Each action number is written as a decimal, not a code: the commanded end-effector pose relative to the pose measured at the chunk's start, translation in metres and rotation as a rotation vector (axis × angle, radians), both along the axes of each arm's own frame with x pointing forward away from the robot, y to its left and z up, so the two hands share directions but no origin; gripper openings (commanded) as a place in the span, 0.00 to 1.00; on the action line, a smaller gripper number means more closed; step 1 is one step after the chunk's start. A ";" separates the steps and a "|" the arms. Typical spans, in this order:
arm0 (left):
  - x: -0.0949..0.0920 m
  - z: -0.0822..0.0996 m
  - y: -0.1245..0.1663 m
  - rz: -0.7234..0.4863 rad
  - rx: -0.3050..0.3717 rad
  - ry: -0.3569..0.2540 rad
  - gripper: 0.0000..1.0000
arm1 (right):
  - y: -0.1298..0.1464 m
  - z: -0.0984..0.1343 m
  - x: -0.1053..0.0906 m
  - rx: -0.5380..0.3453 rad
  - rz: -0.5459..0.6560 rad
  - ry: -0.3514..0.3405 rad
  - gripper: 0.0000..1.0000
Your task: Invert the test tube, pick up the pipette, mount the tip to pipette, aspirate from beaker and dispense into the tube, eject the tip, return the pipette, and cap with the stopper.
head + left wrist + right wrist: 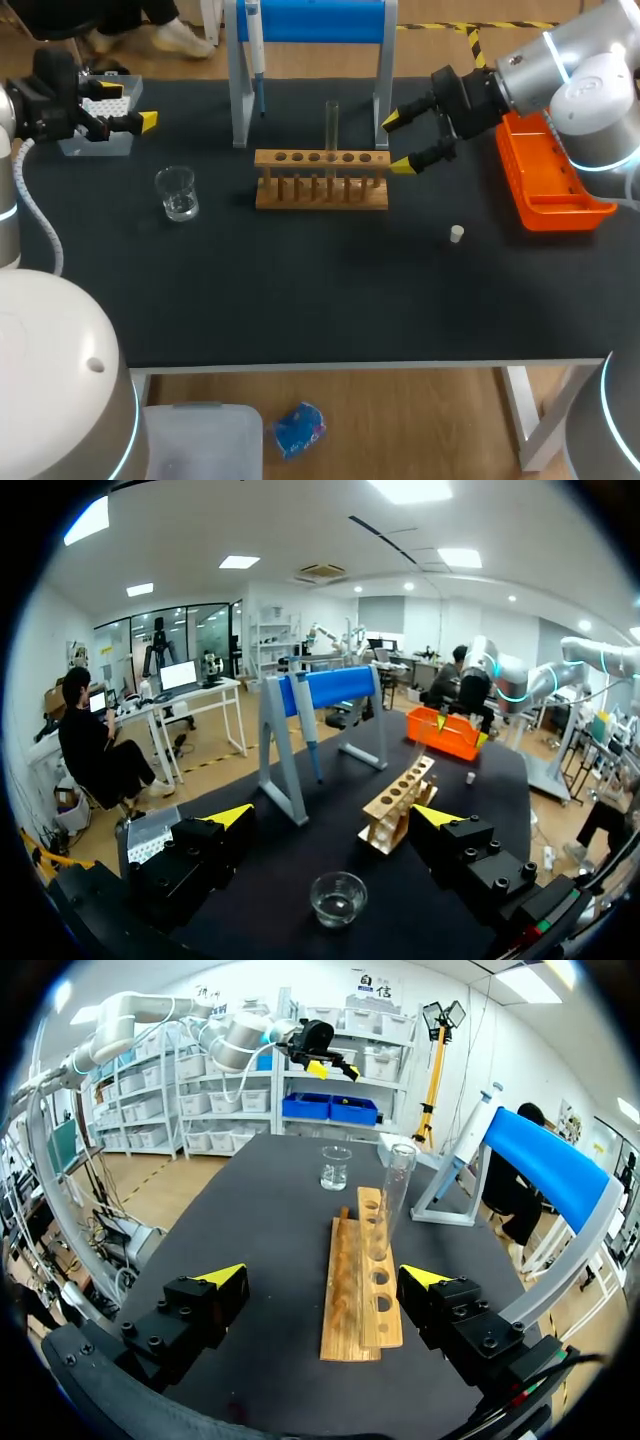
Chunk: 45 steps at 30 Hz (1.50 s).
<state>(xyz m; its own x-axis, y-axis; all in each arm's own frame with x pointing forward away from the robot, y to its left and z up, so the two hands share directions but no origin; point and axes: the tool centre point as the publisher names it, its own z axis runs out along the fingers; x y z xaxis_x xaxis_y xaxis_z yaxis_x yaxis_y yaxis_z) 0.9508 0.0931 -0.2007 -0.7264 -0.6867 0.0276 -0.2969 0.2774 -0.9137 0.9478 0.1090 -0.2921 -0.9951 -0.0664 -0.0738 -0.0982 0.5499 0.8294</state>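
Observation:
A clear test tube (331,125) (393,1195) stands upright in the wooden rack (320,180) (362,1280) (400,800) at mid-table. My right gripper (397,143) (323,1278) is open just right of the rack's end, holding nothing. The pipette (256,60) (308,735) (470,1135) hangs on the blue stand (310,25) behind the rack. A glass beaker (177,193) (337,897) (335,1167) sits left of the rack. Over the tip box (95,125) at the far left, my left gripper (135,110) (333,820) is open and empty. A small white stopper (456,234) (470,777) lies to the rack's right.
An orange tray (550,190) (448,732) lies along the table's right edge, under my right arm. The blue stand's grey legs (240,100) rise just behind the rack. Bare black tabletop (300,290) stretches from the rack to the front edge.

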 end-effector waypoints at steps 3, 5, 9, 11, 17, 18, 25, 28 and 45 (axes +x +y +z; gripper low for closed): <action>0.016 0.005 0.021 0.036 -0.043 0.013 1.00 | -0.002 0.000 -0.012 0.026 0.003 0.013 1.00; 0.022 0.007 0.030 0.046 -0.064 0.020 1.00 | -0.004 0.001 -0.024 0.069 0.013 0.018 1.00; 0.038 0.008 0.050 0.077 -0.124 0.047 1.00 | -0.006 0.005 -0.049 0.114 0.025 0.024 1.00; 0.044 0.009 0.058 0.093 -0.154 0.052 1.00 | -0.007 0.006 -0.061 0.142 0.031 0.030 1.00; 0.067 0.004 0.081 0.160 -0.192 0.051 1.00 | -0.011 0.007 -0.094 0.240 0.043 0.046 1.00; 0.071 0.003 0.085 0.170 -0.207 0.056 1.00 | -0.011 0.007 -0.099 0.257 0.049 0.048 1.00; 0.087 -0.010 0.097 0.249 -0.276 0.099 1.00 | -0.010 0.004 -0.129 0.409 0.089 0.062 1.00; 0.088 -0.014 0.098 0.266 -0.267 0.119 1.00 | -0.008 0.001 -0.138 0.468 0.117 0.085 1.00; 0.097 -0.024 0.115 0.284 -0.200 0.069 1.00 | -0.008 0.001 -0.141 0.497 0.132 0.096 1.00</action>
<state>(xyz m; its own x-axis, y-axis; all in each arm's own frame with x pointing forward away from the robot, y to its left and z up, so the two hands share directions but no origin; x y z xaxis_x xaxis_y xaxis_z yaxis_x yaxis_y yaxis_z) 1.0418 0.2074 -0.2199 -0.4976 -0.8354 0.2334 -0.4108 -0.0100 -0.9117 0.8069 0.1014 -0.2903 -0.9847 -0.1701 -0.0371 -0.0507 0.0763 0.9958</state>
